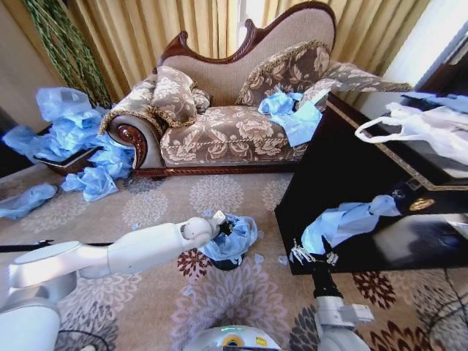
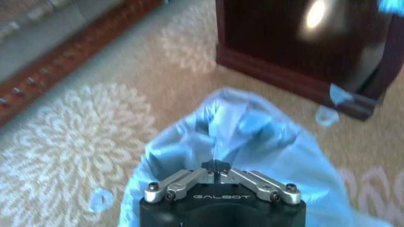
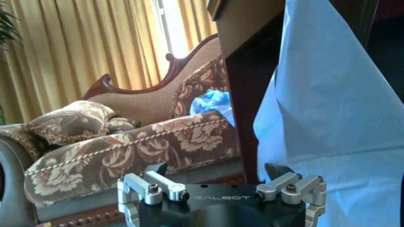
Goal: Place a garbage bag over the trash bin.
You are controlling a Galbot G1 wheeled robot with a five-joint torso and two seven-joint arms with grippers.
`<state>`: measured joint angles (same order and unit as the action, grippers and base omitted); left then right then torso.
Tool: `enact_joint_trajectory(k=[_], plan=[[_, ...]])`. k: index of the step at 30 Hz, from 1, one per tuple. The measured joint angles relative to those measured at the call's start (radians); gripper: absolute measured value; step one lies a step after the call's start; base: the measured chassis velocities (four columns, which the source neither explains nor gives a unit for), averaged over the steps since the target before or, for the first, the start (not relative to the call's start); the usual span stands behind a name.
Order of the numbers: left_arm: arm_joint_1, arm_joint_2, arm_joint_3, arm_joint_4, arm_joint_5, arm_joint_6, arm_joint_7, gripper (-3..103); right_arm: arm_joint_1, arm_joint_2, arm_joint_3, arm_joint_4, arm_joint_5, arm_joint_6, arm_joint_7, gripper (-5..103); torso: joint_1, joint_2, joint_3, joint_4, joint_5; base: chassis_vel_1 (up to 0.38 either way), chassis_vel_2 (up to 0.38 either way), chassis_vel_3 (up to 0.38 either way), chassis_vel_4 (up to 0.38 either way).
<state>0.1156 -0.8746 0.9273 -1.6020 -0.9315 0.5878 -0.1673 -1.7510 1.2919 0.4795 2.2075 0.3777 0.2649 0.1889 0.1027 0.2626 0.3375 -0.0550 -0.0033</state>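
Note:
The light blue garbage bag [image 1: 238,235] is draped over the small black trash bin [image 1: 225,263] on the carpet; only the bin's dark lower edge shows. My left gripper [image 1: 220,227] is at the bag's far left side. In the left wrist view its fingers [image 2: 216,166] are shut, pinching a fold of the garbage bag [image 2: 265,142]. My right gripper [image 1: 311,255] hovers low by the front of the black table and is open [image 3: 218,169]. Nothing is between its fingers. Another blue bag [image 3: 328,123] hangs beside it.
A black table [image 1: 344,168] stands at the right with a blue bag [image 1: 344,219] hanging over its front and a white loop-handled bag [image 1: 424,128] on top. A patterned sofa [image 1: 227,131] stands behind. More blue bags [image 1: 73,139] are piled at the left.

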Motion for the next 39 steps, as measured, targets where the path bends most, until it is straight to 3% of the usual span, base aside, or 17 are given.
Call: enact_joint_trajectory(k=[8,10,12,15,18,21,30,35,39], plan=[[0.034,-0.069,0.002,0.117,0.034,0.03,0.053,0,0.018,-0.027,0.004,-0.015,0.02,-0.013,0.017,100,0.0,0.0,0.0,0.0001,0.0,0.0,0.0,0.0,0.0],[0.055,-0.146,0.005,0.205,0.052,0.026,0.071,0,0.019,-0.029,0.006,-0.021,0.022,-0.015,0.022,100,0.0,0.0,0.0,-0.0001,0.0001,0.0,0.0,0.0,0.0],[0.059,-0.162,0.005,0.22,0.053,0.022,0.073,0,0.017,-0.029,0.007,-0.021,0.022,-0.015,0.022,100,0.0,0.0,0.0,0.0,0.0001,0.0,0.0,0.0,0.0],[0.08,-0.255,-0.009,0.287,0.055,0.003,0.084,0,-0.001,-0.029,0.015,-0.021,0.023,-0.015,0.023,100,0.0,0.0,0.0,-0.0008,0.0,0.0,0.0,0.0,0.0],[0.085,-0.281,-0.022,0.319,0.069,-0.002,0.083,0,-0.009,-0.03,0.019,-0.021,0.024,-0.015,0.024,100,0.0,0.0,0.0,-0.0009,-0.0002,0.0,0.0,0.0,0.0],[0.084,-0.279,-0.036,0.343,0.082,-0.004,0.083,0,-0.009,-0.031,0.019,-0.021,0.026,-0.015,0.025,100,0.0,0.0,0.0,-0.0003,-0.0001,0.0,0.0,0.0,0.0],[0.061,-0.134,-0.032,0.287,0.059,0.016,0.109,0,0.007,-0.021,0.006,-0.032,0.027,-0.017,0.029,100,0.0,0.0,0.0,0.0002,-0.0002,0.0,0.0,0.0,0.0],[0.062,-0.21,-0.021,0.365,0.11,0.019,0.137,0,-0.008,-0.023,0.012,-0.021,0.028,-0.016,0.032,100,0.0,0.0,0.0,-0.0005,-0.0001,0.0,0.0,0.0,0.0],[0.073,-0.284,-0.015,0.384,0.09,0.027,0.149,0,-0.016,-0.023,0.019,-0.002,0.043,0.004,0.021,100,0.0,0.0,0.0,-0.0009,-0.0003,0.0,0.0,0.0,0.0]])
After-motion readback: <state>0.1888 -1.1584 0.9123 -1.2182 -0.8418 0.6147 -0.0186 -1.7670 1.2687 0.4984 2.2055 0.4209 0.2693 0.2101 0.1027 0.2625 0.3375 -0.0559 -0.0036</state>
